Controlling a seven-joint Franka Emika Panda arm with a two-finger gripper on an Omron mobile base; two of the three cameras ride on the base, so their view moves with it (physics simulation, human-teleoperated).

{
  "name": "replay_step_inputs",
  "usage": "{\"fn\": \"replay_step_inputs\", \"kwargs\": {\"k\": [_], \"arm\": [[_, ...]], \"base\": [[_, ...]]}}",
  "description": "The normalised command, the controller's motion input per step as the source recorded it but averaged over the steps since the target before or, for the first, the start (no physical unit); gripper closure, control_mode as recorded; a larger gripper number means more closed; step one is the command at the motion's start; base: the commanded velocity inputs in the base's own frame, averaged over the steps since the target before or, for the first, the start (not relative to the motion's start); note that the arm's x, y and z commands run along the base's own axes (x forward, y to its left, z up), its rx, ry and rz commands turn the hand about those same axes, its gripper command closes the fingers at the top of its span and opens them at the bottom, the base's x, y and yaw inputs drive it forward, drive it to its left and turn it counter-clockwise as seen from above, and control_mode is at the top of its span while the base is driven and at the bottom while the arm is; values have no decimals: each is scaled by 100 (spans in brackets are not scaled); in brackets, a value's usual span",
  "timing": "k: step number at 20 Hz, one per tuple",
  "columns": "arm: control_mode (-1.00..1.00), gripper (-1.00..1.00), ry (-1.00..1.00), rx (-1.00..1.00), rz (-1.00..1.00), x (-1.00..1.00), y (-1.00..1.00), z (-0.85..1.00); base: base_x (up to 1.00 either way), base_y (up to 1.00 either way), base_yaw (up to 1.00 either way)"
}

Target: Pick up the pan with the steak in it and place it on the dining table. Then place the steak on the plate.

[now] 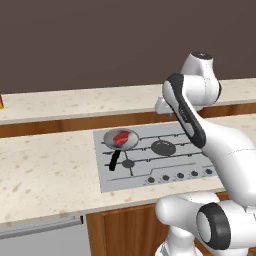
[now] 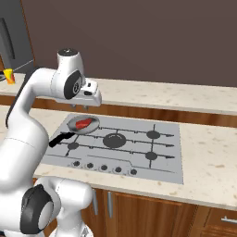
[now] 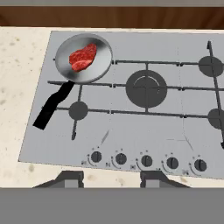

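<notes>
The small grey pan sits on the rear left burner of the grey stovetop. Its black handle points toward the counter's front edge. The red steak lies inside it. My gripper hovers well above the stovetop, up and to the right of the pan. It points down and stands open with nothing between its fingers. The plate is out of view. No surface here shows itself clearly as the dining table.
A row of knobs runs along the stovetop's front. Beige speckled counter spreads on both sides. Behind it a second beige top runs on a wooden base. A yellow and red object stands at the far left.
</notes>
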Motion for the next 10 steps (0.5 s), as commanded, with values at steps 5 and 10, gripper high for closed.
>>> {"fn": "replay_step_inputs", "kwargs": {"k": [5,10], "arm": [[-100,-100,0,0,-1,0,32,-4],[-100,-100,0,-1,-4,6,75,-23]], "base": [[0,0,0],[0,0,0]]}}
